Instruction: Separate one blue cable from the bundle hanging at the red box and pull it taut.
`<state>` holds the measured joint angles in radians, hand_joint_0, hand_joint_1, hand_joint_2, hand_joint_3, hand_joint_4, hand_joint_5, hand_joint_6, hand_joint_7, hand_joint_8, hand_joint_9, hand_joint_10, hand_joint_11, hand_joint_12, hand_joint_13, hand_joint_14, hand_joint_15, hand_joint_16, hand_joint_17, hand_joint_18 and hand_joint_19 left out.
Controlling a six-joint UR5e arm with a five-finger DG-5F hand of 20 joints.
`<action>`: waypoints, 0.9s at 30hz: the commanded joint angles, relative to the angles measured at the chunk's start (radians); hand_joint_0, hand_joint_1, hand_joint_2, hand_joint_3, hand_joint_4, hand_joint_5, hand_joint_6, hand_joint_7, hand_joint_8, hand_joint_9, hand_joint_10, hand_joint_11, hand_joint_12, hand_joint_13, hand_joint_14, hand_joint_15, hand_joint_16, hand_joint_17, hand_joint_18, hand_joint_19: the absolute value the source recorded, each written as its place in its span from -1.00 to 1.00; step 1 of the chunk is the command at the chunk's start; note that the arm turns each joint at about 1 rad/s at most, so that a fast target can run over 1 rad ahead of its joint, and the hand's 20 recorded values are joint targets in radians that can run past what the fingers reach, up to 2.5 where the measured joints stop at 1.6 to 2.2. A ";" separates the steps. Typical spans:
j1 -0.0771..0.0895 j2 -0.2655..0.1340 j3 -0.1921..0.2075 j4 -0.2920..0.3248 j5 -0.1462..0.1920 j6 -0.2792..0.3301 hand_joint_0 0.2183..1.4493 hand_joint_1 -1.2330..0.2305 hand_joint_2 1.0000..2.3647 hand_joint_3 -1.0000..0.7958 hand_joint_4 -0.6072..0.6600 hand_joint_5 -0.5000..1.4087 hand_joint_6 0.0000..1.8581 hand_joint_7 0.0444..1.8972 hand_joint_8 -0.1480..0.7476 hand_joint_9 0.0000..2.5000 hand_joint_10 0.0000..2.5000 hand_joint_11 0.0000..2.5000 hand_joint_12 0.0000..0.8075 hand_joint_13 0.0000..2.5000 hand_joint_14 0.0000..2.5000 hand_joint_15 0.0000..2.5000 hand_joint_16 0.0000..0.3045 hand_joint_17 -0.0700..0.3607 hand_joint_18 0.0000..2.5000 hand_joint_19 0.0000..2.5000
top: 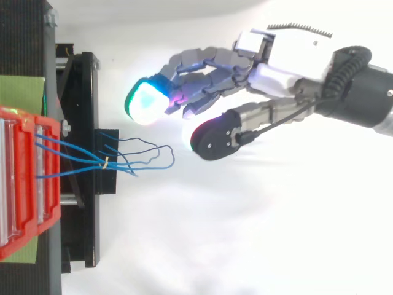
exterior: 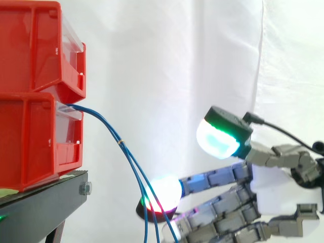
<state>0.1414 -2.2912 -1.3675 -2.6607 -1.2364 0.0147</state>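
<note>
My hand [top: 275, 74] reaches in from the right, palm set back and fingers [exterior: 217, 178] stretched out loosely towards the bins [exterior: 35, 136]. It is spread wide and grips nothing. In the side view one pad [exterior: 218, 139] sits high and glows cyan and green. A lower pad [exterior: 163, 195] glows white with a red rim and lies right at the cables [exterior: 129, 162], which cross in front of it. I cannot tell if it touches them. From above, a small gap shows between my nearest pads and the cable loops.

The two red bins are stacked at the edge of the black stand [exterior: 48, 202]. The blue cables come out at the top front of the lower bin and pass over the stand's edge. A small yellow tie [top: 105, 163] gathers them, and beyond it they hang slack and spread into loose strands. None is parted from the rest. A white curtain [exterior: 167, 61] hangs behind.
</note>
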 commanded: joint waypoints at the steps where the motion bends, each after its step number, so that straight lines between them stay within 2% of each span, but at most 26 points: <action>1: 0.004 -0.039 0.051 -0.004 -0.003 -0.004 -0.51 -0.27 -1.00 -0.44 0.40 -0.70 -0.46 -0.19 0.09 -0.54 -1.00 -0.86 -0.32 -0.60 -1.00 -0.90 -0.78 -0.33 -0.45 -0.67; 4: 0.009 -0.068 0.113 -0.039 -0.014 -0.030 -0.51 -0.29 -1.00 -0.44 0.40 -0.70 -0.46 -0.18 0.09 -0.54 -1.00 -0.85 -0.32 -0.59 -1.00 -0.89 -0.78 -0.33 -0.45 -0.67; 10: 0.020 -0.077 0.122 -0.030 -0.029 -0.050 -0.50 -0.33 -1.00 -0.44 0.40 -0.70 -0.46 -0.18 0.09 -0.53 -1.00 -0.83 -0.32 -0.57 -0.99 -0.88 -0.79 -0.34 -0.44 -0.67; 15: 0.037 -0.077 0.125 0.002 -0.034 -0.055 -0.50 -0.34 -1.00 -0.44 0.40 -0.69 -0.46 -0.18 0.08 -0.54 -0.99 -0.82 -0.32 -0.56 -0.99 -0.85 -0.79 -0.33 -0.43 -0.65; 16: 0.043 -0.077 0.142 -0.004 -0.046 -0.076 -0.50 -0.34 -1.00 -0.44 0.40 -0.69 -0.46 -0.18 0.09 -0.54 -0.99 -0.82 -0.32 -0.56 -0.99 -0.85 -0.79 -0.33 -0.43 -0.65; 18: 0.046 -0.077 0.143 -0.010 -0.051 -0.076 -0.50 -0.34 -1.00 -0.44 0.40 -0.69 -0.46 -0.18 0.09 -0.53 -1.00 -0.81 -0.31 -0.55 -0.99 -0.85 -0.79 -0.33 -0.43 -0.66; 19: 0.047 -0.077 0.145 -0.022 -0.052 -0.114 -0.50 -0.34 -1.00 -0.44 0.40 -0.69 -0.46 -0.18 0.08 -0.53 -0.99 -0.81 -0.31 -0.55 -0.99 -0.85 -0.78 -0.33 -0.43 -0.66; 20: 0.047 -0.077 0.143 -0.025 -0.051 -0.124 -0.50 -0.34 -1.00 -0.44 0.40 -0.69 -0.46 -0.18 0.08 -0.53 -0.99 -0.81 -0.31 -0.55 -0.99 -0.85 -0.79 -0.33 -0.43 -0.65; 24: 0.052 -0.077 0.143 -0.018 -0.051 -0.116 -0.50 -0.31 -1.00 -0.44 0.41 -0.69 -0.46 -0.18 0.09 -0.52 -0.99 -0.79 -0.32 -0.54 -0.99 -0.84 -0.78 -0.33 -0.42 -0.65; 27: 0.053 -0.077 0.145 -0.012 -0.049 -0.113 -0.45 -0.21 -1.00 -0.44 0.42 -0.68 -0.46 -0.15 0.11 -0.46 -0.99 -0.74 -0.32 -0.49 -0.99 -0.80 -0.79 -0.34 -0.40 -0.62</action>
<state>0.1925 -2.3682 -1.2237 -2.6781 -1.2864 -0.1003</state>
